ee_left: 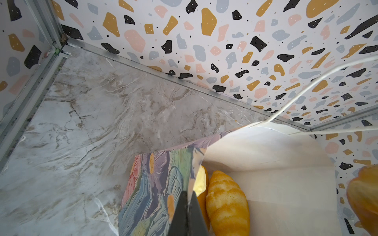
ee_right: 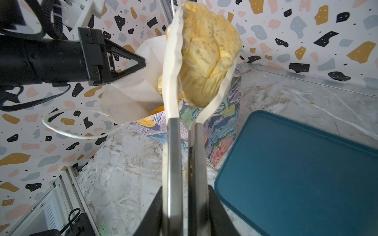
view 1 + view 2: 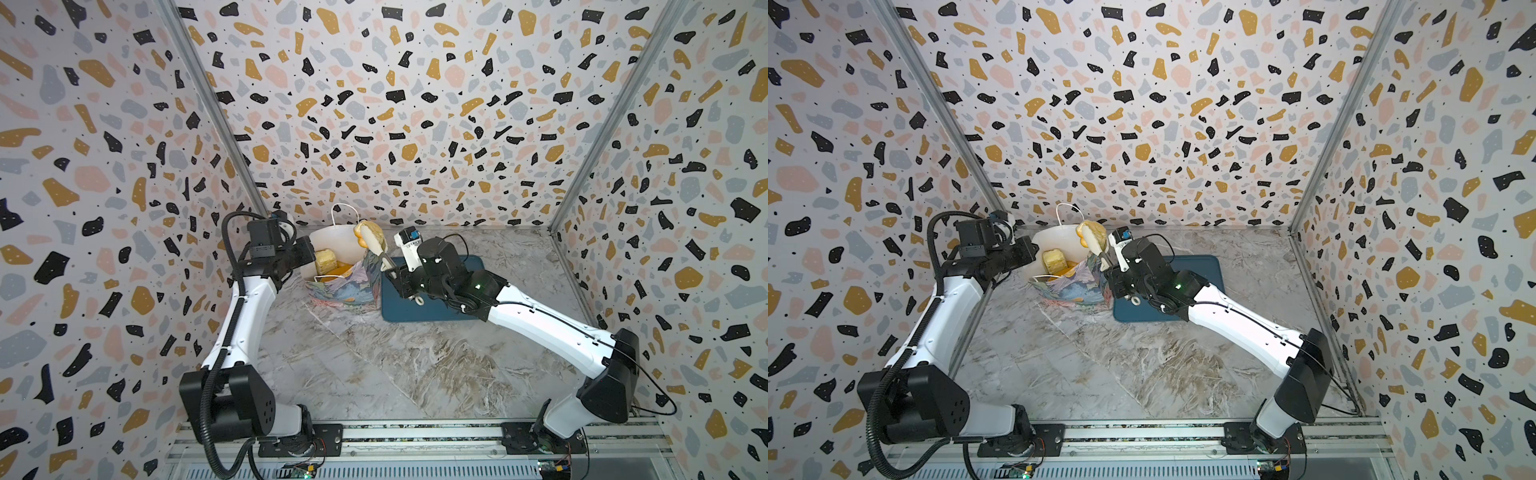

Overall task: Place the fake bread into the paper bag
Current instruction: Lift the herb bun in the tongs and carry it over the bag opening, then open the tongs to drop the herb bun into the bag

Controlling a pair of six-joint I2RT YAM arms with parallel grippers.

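Fake bread [image 3: 368, 232] held in tongs [image 3: 384, 258] above the paper bag [image 3: 345, 289]

Right gripper [image 2: 185, 214]: jaws squeezed nearly together on the two metal arms of the tongs. The white tips of the tongs clamp a pale, speckled, lumpy loaf [image 2: 208, 51]. The loaf is in the air over the right-hand rim of the bag's mouth and is not inside. Both top views show this.

Left gripper [image 1: 187, 212]: closed tight on the paper of the bag's left-hand wall, at the rim.

The bag stands upright with its mouth open, near the far edge of the counter [image 3: 374, 365] and left of middle. Its right side is just beside the left edge of the dark-blue tray [image 3: 419, 311]. One white cord handle [image 3: 345, 210] stands up at the far side. Another droops over the near rim.

Inside the bag, a pale yellow blocky bun [image 3: 325, 259] sits against the left wall, with an orange piece [image 3: 340, 271] next to it. The left wrist view shows a striped golden roll [image 1: 227, 202] lying close to the gripped wall. I cannot tell how many more pieces lie underneath.
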